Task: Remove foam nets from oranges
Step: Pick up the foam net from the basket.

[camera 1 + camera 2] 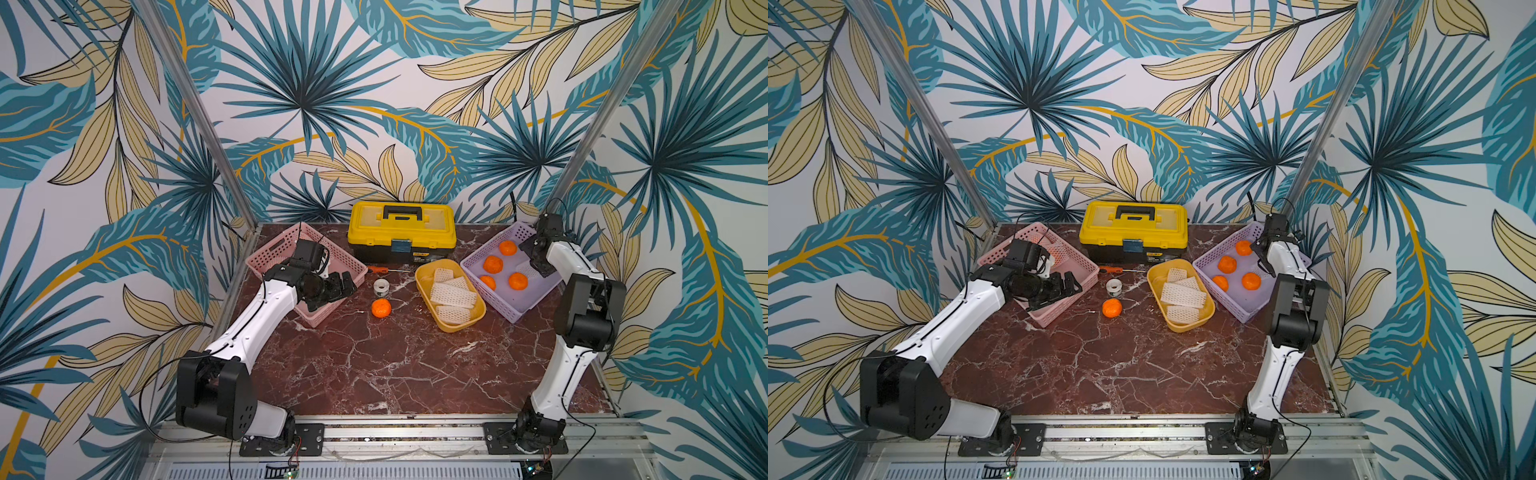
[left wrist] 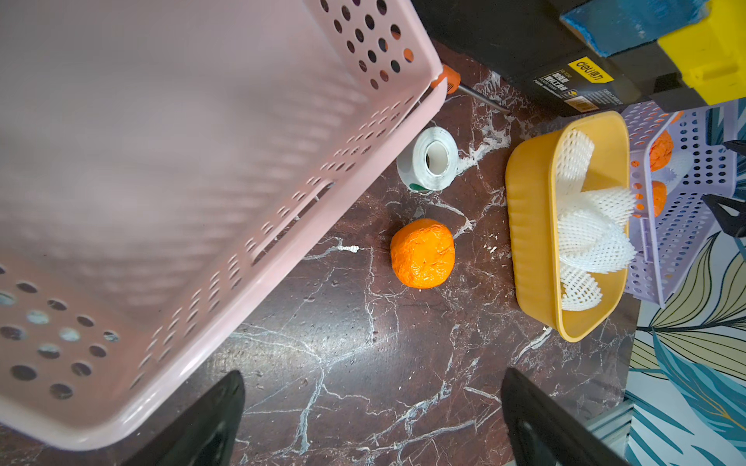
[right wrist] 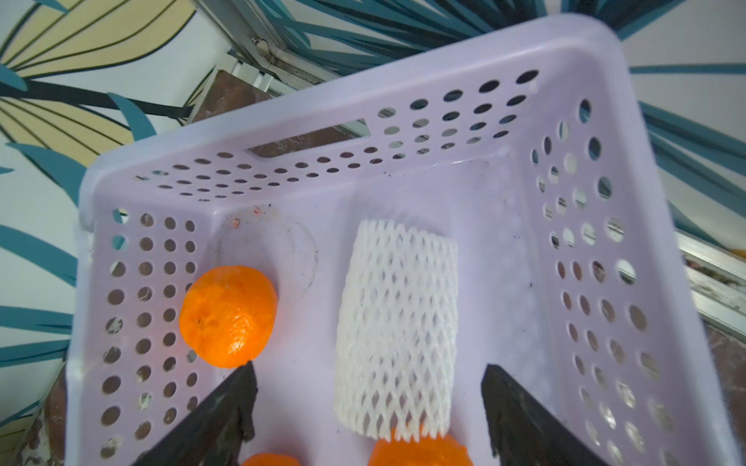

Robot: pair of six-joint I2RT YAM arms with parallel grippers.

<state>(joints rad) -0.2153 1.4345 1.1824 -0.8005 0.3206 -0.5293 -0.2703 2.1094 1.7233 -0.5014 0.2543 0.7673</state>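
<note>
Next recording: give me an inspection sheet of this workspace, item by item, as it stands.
Surface: dark red marble tabletop, white-veined.
Job's things: four bare oranges and one foam net in the purple basket; one bare orange on the tabletop; several foam nets in the yellow tray; what looks like a netted orange in the pink basket.
Clutter: yellow toolbox, orange-handled screwdriver, tape roll.
Grippers: left gripper open, empty, by the pink basket; right gripper open, empty, over the net in the purple basket.
Cables: black cable loops beside the left arm, off the tabletop.
Surroundings: leaf-print walls, aluminium frame posts.
</note>
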